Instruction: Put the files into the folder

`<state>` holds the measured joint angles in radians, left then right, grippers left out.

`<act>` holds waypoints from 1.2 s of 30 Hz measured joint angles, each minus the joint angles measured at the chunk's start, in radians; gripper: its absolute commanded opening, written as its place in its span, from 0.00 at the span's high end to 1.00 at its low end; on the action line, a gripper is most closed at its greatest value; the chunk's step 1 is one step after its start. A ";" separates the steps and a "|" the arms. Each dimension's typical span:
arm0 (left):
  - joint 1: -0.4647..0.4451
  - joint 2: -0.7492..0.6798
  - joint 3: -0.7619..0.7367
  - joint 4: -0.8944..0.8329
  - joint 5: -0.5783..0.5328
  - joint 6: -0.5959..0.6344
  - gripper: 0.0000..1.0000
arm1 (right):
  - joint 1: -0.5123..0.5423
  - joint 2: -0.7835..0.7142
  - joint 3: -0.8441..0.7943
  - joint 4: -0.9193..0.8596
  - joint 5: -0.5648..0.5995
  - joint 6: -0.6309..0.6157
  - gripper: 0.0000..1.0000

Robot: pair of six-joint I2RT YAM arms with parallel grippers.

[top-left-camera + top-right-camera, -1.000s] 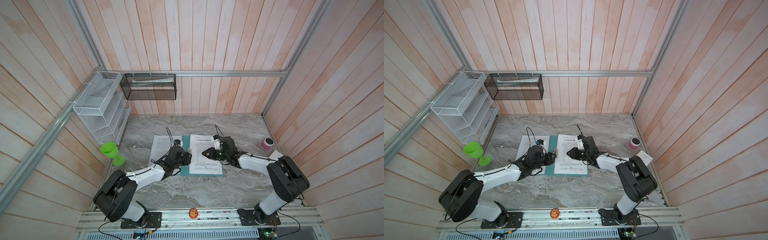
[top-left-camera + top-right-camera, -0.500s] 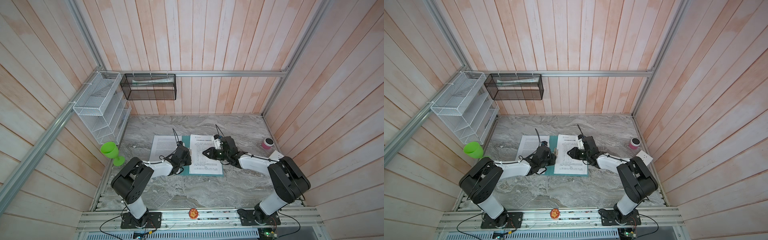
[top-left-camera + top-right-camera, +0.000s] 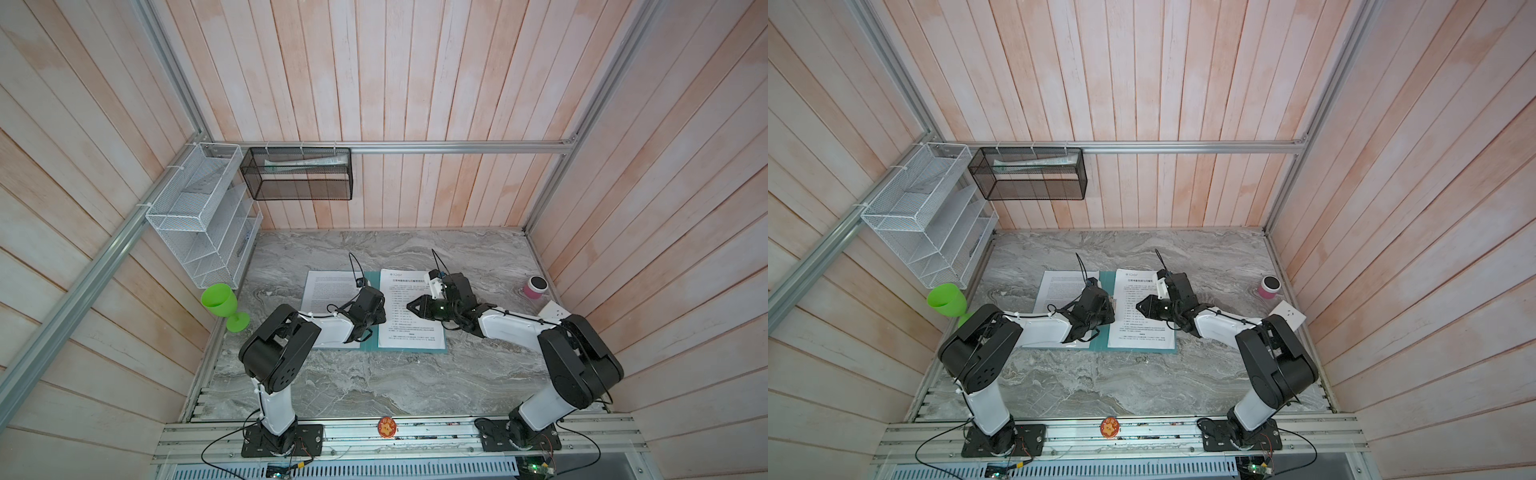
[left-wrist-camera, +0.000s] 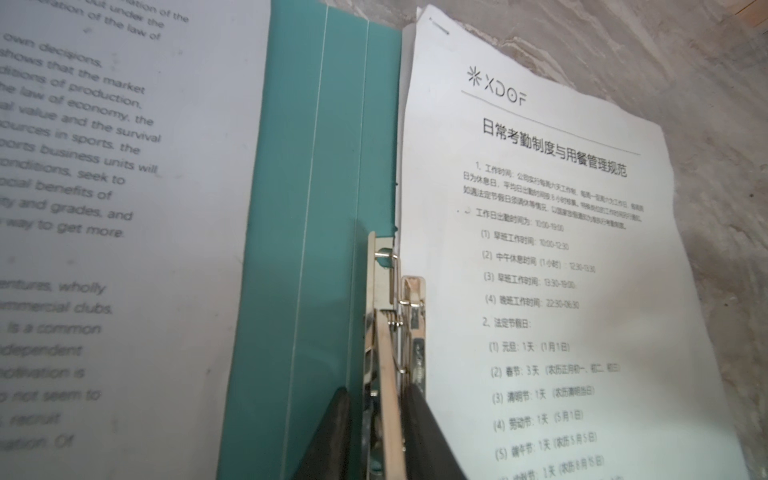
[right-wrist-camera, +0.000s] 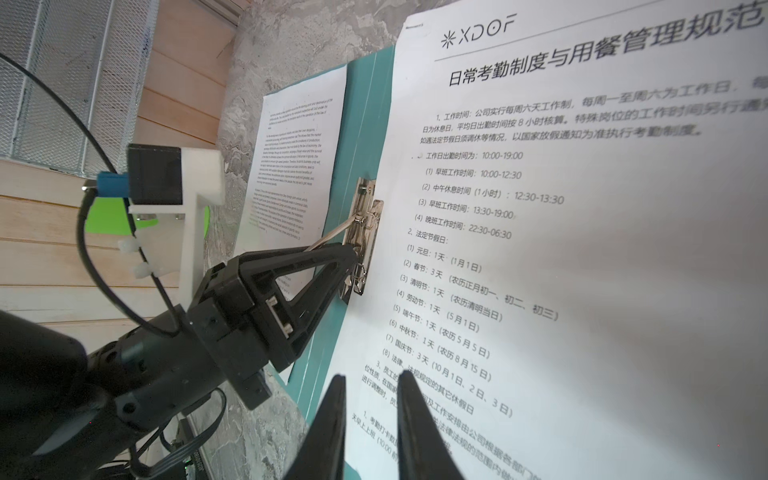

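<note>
The left gripper (image 4: 376, 390) has just pinched shut on the thin, shiny metal lever (image 4: 388, 365) of the spring clip (image 5: 365, 232). The right gripper (image 5: 370, 379), its jaws barely parted and empty, hovers above the limp printed files (image 4: 561, 291) on the right cover of the smooth teal folder (image 4: 332, 166). I'd say they're ready for clamping.

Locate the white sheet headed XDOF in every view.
In a top view: the white printed paper sheet headed XDOF lies on the flat teal-green folder's right half.
In a top view: same spot.
Left wrist: beside the teal spine, header readable.
Right wrist: fills most of the picture.
Shared landmark: the folder.
</note>
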<state>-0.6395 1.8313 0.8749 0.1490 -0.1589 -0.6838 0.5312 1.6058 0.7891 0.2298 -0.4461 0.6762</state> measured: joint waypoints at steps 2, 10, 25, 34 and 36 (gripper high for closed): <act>0.002 0.005 0.003 0.003 -0.005 -0.007 0.77 | -0.003 -0.001 -0.003 0.000 0.000 -0.001 0.79; 0.008 0.018 0.006 0.027 -0.007 -0.058 0.81 | -0.014 -0.001 -0.010 0.000 -0.001 -0.011 0.80; 0.011 0.045 0.013 0.082 -0.003 -0.179 0.81 | -0.043 -0.001 -0.022 0.001 -0.026 -0.030 0.80; 0.010 0.062 0.028 0.101 0.009 -0.204 0.78 | -0.057 -0.001 -0.024 0.006 -0.045 -0.034 0.80; 0.010 0.062 0.029 0.101 0.013 -0.201 0.71 | -0.057 -0.001 -0.024 0.006 -0.048 -0.033 0.80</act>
<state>-0.6296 1.8935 0.9043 0.2497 -0.1463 -0.8845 0.4744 1.6051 0.7654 0.2356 -0.4946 0.6430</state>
